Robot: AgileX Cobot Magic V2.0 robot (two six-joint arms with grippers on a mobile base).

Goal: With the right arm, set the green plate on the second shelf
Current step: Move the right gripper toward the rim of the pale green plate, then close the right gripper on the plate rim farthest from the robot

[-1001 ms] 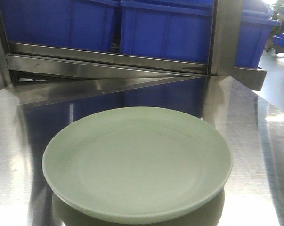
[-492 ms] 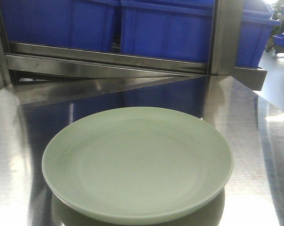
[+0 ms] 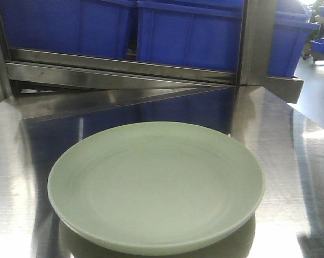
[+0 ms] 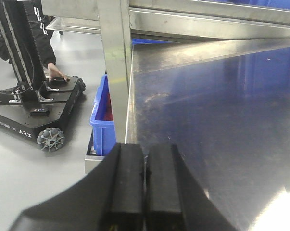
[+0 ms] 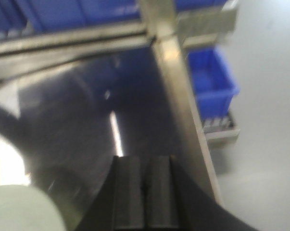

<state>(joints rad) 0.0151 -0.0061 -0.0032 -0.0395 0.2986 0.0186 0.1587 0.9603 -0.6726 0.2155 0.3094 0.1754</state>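
On the steel surface [image 3: 290, 161] the green plate [image 3: 156, 185] lies flat, apart from my right jaws, pressed together like my left jaws, so unopened they may only shove its low rim.

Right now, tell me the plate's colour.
The green plate is pale sage green; the front-facing view shows it best.

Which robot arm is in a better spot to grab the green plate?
Right. The right gripper, shut, has the green plate close beside it in its blurred wrist view. The left gripper, also shut, sees steel tabletop in its wrist view, with no plate.
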